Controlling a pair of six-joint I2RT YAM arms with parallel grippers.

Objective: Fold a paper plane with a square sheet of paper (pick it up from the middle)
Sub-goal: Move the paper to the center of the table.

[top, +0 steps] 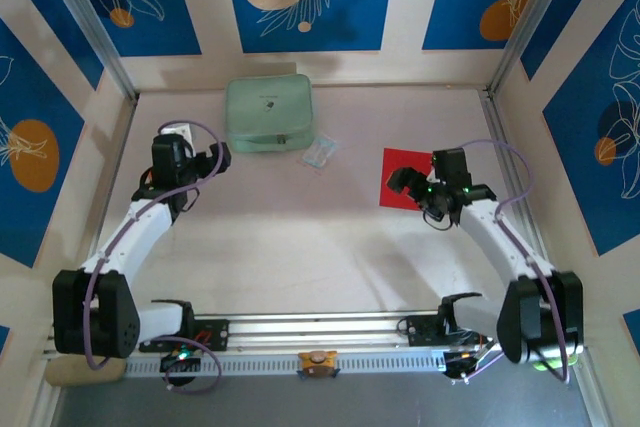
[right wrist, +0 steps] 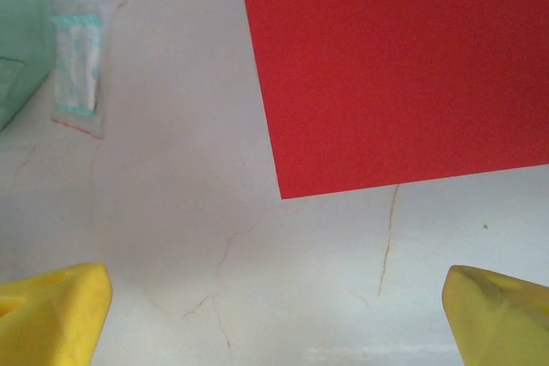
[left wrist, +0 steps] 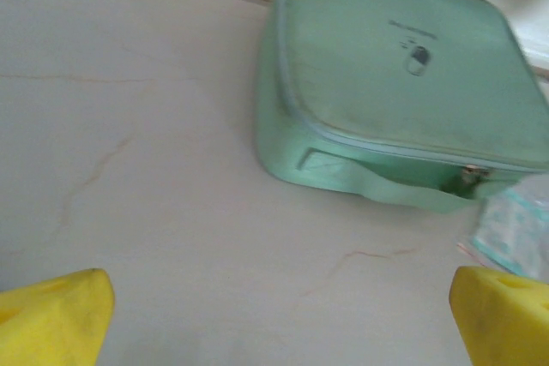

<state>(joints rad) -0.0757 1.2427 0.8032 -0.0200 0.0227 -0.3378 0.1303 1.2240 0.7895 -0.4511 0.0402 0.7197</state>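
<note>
The square sheet of paper (top: 403, 169) lies flat and unfolded on the tabletop (top: 300, 237), on the right side, well apart from the pale green pouch (top: 268, 114) that sits against the far edge. A small clear plastic packet (top: 321, 152) rests just beside the pouch's right near corner, between pouch and sheet. The right end effector (top: 420, 195) hangs over the sheet's near edge, partly covering it from above; its yellow fingertips (right wrist: 53, 315) are spread wide and hold nothing, and the wrist view shows the sheet's (right wrist: 403, 66) corner ahead of them, with bare tabletop between. The left end effector (top: 220, 159) hangs near the pouch's left near corner, likewise spread wide and empty; its fingertips (left wrist: 56, 319) frame the pouch (left wrist: 403, 83) with clear tabletop in between. No crease is visible on the red sheet.
</note>
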